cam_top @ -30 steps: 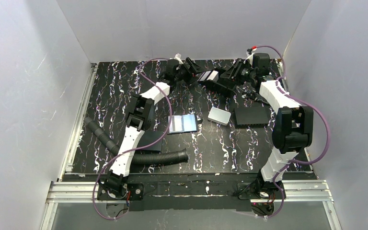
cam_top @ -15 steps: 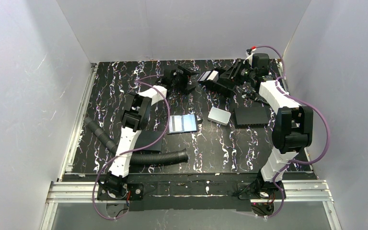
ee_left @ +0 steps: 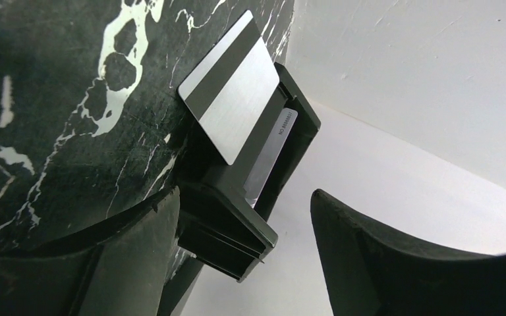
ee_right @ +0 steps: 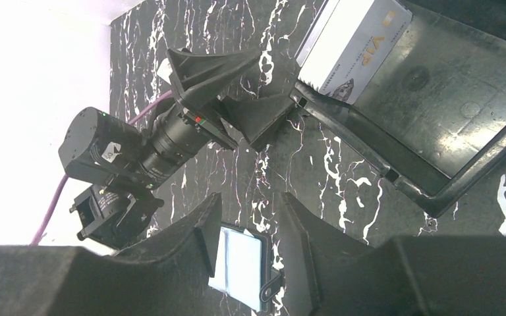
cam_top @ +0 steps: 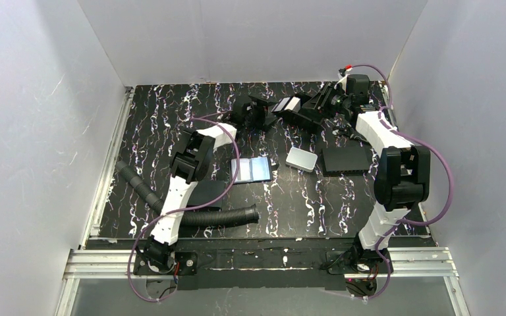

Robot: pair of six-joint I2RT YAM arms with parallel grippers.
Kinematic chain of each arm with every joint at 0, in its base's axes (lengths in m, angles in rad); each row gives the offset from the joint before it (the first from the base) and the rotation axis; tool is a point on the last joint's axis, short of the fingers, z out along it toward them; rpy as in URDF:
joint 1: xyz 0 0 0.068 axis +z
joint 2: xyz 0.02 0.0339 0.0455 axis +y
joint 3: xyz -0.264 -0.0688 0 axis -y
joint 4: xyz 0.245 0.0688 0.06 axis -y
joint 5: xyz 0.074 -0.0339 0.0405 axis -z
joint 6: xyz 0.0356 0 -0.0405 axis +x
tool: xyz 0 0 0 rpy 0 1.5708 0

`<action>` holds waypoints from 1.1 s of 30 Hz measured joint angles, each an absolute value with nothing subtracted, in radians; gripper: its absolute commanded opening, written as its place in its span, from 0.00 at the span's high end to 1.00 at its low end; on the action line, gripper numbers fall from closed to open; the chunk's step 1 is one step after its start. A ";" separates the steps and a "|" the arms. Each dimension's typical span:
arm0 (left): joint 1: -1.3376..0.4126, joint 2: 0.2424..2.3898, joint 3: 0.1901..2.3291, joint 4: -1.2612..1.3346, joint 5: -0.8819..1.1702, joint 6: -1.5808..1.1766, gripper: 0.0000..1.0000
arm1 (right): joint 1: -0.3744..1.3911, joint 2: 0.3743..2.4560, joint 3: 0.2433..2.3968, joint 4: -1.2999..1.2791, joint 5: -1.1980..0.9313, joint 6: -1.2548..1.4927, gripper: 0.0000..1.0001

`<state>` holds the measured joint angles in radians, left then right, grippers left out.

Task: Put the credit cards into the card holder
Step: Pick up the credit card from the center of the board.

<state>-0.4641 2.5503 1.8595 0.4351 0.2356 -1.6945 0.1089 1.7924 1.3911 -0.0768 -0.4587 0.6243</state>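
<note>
The small black card holder with its tab (ee_right: pixel 270 282) lies open at mid table, showing its pale bluish pockets. It shows far below between my right fingers (ee_right: pixel 240 262). My right gripper (ee_right: pixel 249 196) is open and empty at the back (cam_top: pixel 316 104). My left gripper (ee_left: pixel 245 192) is open at the back centre (cam_top: pixel 258 113). The corner of a black open case (ee_left: pixel 227 227) sits between its fingers, against the left one. A silver striped card (ee_left: pixel 234 99) and a second card stand in it.
The black case (ee_right: pixel 435 112) holds a white VIP card (ee_right: pixel 352 39). A silver-grey rounded case (cam_top: pixel 301 158) and a flat black pad (cam_top: pixel 346 158) lie right of centre. Another black pad (cam_top: pixel 207 194) and a corrugated hose (cam_top: pixel 217 215) lie near the left arm. White walls surround the table.
</note>
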 measured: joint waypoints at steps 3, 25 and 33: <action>-0.469 2.542 1.840 0.448 0.198 -1.696 0.31 | 0.109 1.792 1.391 -0.076 -0.459 0.624 0.54; -0.529 2.567 1.866 0.428 -0.067 -1.701 0.42 | 0.109 1.792 1.387 -0.069 -0.454 0.625 0.54; -0.531 2.600 1.933 0.387 -0.082 -1.747 0.45 | 0.109 1.792 1.378 -0.066 -0.450 0.625 0.54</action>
